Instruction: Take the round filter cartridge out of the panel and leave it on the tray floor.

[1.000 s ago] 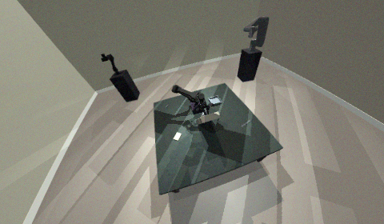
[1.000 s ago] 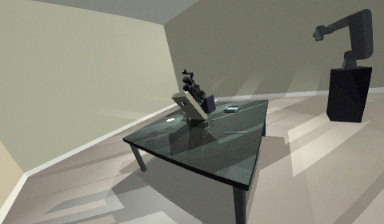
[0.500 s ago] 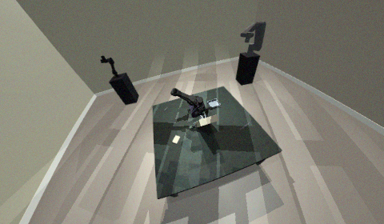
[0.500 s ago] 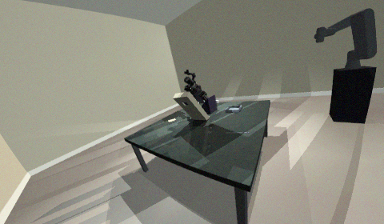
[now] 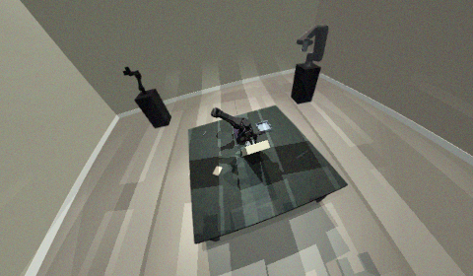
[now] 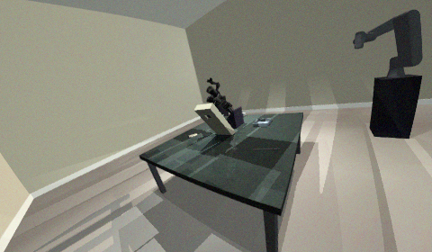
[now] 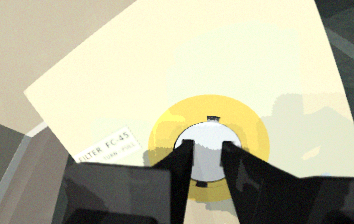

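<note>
A cream service panel (image 7: 203,75) stands tilted on the dark table; it also shows in the top view (image 5: 255,148) and the exterior view (image 6: 213,118). The round white filter cartridge (image 7: 207,150) sits in the panel inside a yellow ring (image 7: 250,130). Small dark notches mark the ring at top and bottom. My gripper (image 7: 206,146) has its fingers a narrow gap apart, with both tips at the cartridge face, one on each side of its middle. Nothing is held between them. I cannot tell whether the tips are in the slots. The small tray (image 5: 263,126) lies flat behind the panel.
A label (image 7: 109,148) reading FILTER FC-45 sits left of the ring. A small tan piece (image 5: 218,171) lies on the table to the left. Two other arms on black pedestals (image 5: 152,105) (image 5: 307,81) stand on the floor beyond the table.
</note>
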`<state>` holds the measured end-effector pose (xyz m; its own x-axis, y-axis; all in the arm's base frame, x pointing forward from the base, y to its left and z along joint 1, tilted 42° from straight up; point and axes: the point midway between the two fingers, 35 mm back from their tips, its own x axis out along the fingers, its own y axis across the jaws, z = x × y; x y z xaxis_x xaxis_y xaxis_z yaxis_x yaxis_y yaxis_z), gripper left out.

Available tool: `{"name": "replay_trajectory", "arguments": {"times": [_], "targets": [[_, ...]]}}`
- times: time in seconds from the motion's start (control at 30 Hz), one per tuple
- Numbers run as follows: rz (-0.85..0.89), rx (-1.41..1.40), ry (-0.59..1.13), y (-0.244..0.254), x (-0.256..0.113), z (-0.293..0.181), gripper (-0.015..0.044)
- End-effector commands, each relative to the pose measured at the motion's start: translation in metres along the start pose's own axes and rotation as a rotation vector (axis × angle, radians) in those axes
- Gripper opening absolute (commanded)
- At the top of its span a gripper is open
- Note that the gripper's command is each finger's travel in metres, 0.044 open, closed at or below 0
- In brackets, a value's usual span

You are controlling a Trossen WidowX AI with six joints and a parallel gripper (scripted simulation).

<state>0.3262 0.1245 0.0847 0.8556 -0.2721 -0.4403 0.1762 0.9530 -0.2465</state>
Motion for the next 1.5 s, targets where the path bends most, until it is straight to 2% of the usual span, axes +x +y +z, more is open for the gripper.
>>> {"name": "replay_trajectory", "arguments": {"times": [0.0, 0.2, 0.5, 0.57, 0.67, 1.47], "targets": [[0.003, -0.004, 0.005, 0.0009, 0.0036, -0.0012, 0.0100], [0.003, -0.004, 0.005, 0.0009, 0.0049, -0.0012, 0.0100], [0.000, -0.001, -0.001, 0.0001, 0.0015, -0.0002, 0.0040], [0.000, -0.001, -0.001, 0.0001, 0.0015, -0.0002, 0.0000], [0.001, -0.019, 0.000, 0.0003, 0.0021, -0.0003, 0.0000], [0.005, -0.827, 0.004, 0.0009, 0.0069, -0.0012, 0.0000]]}}
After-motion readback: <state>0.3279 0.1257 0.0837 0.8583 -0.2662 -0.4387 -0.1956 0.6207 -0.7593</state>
